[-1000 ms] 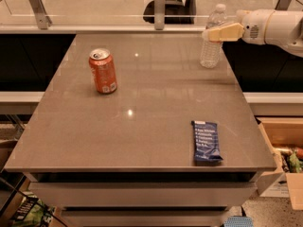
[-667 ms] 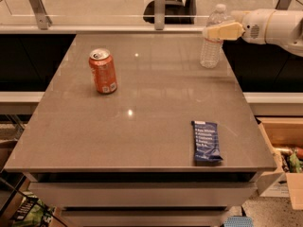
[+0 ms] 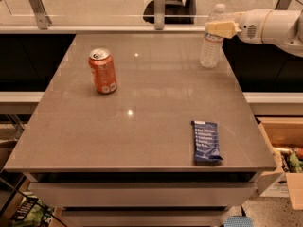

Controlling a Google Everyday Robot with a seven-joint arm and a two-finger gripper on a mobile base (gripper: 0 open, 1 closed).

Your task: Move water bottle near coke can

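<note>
The water bottle (image 3: 211,50) is a clear ribbed bottle with a white cap. It stands upright at the far right corner of the grey table (image 3: 151,117). The coke can (image 3: 102,71) is orange-red with a silver top and stands upright on the far left part of the table, well apart from the bottle. My gripper (image 3: 215,28) comes in from the right on a white arm (image 3: 274,26). It is level with the bottle's upper part, and its cream tip overlaps the bottle just below the neck.
A dark blue snack bar (image 3: 206,141) lies near the table's front right edge. A glass barrier with metal posts (image 3: 160,6) runs behind the table. An open cardboard box (image 3: 284,150) sits on the floor to the right.
The gripper has edged slightly left over the bottle's upper part. The bottle, can and snack bar have not moved.
</note>
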